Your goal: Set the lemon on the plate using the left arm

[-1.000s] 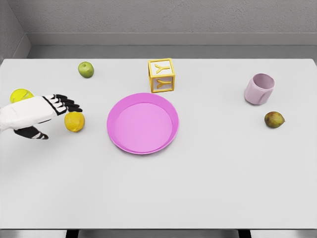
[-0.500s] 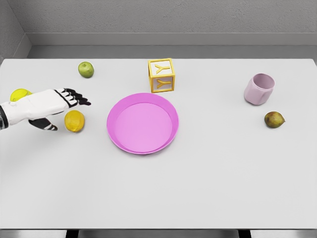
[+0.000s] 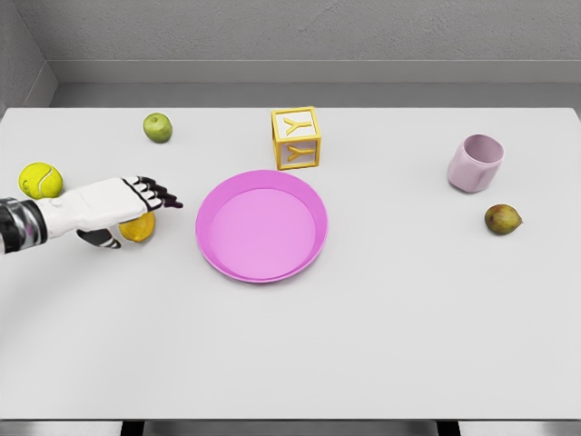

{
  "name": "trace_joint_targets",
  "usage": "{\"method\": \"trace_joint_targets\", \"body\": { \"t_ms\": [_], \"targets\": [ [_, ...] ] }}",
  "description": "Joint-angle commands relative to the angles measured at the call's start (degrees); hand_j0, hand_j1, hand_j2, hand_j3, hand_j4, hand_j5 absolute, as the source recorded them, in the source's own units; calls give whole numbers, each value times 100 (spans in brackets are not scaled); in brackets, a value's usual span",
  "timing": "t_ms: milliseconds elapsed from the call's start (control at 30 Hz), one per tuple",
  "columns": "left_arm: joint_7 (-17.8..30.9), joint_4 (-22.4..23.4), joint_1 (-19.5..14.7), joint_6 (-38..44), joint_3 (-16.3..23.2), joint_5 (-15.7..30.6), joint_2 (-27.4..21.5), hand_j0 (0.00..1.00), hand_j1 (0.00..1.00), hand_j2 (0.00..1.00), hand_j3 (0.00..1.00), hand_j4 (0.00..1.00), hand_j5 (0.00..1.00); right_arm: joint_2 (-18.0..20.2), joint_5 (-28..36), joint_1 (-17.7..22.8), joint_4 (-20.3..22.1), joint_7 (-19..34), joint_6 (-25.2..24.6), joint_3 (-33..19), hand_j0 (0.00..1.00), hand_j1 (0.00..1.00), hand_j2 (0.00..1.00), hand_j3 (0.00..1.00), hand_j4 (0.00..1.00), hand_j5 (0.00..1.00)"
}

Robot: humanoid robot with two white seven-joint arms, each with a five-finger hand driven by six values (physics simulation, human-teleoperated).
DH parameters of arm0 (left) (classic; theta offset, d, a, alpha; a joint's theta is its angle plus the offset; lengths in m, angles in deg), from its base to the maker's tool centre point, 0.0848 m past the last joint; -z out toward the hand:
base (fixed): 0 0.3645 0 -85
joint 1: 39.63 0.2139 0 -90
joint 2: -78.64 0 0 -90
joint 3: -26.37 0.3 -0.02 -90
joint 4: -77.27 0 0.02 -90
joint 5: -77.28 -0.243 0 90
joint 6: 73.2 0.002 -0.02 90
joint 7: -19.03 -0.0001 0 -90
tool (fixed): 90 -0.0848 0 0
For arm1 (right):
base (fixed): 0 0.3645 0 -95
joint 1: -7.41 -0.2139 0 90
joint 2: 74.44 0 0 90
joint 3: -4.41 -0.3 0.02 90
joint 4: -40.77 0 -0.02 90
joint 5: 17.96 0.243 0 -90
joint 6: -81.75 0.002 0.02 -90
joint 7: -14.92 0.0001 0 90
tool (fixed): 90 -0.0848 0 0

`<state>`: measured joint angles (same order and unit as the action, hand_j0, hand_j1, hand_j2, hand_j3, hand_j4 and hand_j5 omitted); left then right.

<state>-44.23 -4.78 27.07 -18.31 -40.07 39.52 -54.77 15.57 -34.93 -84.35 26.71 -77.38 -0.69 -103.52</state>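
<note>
Since the earlier frames the left hand (image 3: 116, 205) has slid rightward across the table (image 3: 363, 345) and now lies over the lemon (image 3: 138, 228), covering its upper half, where a second ago it sat just to the lemon's left. The lemon itself has not shifted.

The white table fills most of the view. Near its middle sits the pink plate (image 3: 261, 225), round and shallow, a little right of the hand and not touching it. Behind the plate stands a yellow letter block (image 3: 296, 138), and far to the right a pale pink cup (image 3: 475, 163) stands upright.

The left hand reaches in from the left edge, its dark fingers (image 3: 159, 193) stretched out toward the plate and its thumb tucked low beside the fruit; no grasp has closed on the lemon. Only the lemon's lower part shows, so its long axis cannot be judged. A yellow ball (image 3: 40, 180) rests behind the forearm, a green fruit (image 3: 157, 127) farther back, and a brownish fruit (image 3: 502, 219) near the cup.
</note>
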Motion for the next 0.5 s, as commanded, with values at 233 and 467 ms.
{"method": "trace_joint_targets", "body": {
  "t_ms": [233,467],
  "targets": [
    [200,137,-9,12,69,-153,26,75,75,75,75,75,75,0,1,0,-1,1,0,0,100,100,100,100,100,100],
    [235,93,-62,12,78,-136,-9,58,58,58,58,58,58,0,1,0,-1,1,0,0,100,100,100,100,100,100]
  ]
}}
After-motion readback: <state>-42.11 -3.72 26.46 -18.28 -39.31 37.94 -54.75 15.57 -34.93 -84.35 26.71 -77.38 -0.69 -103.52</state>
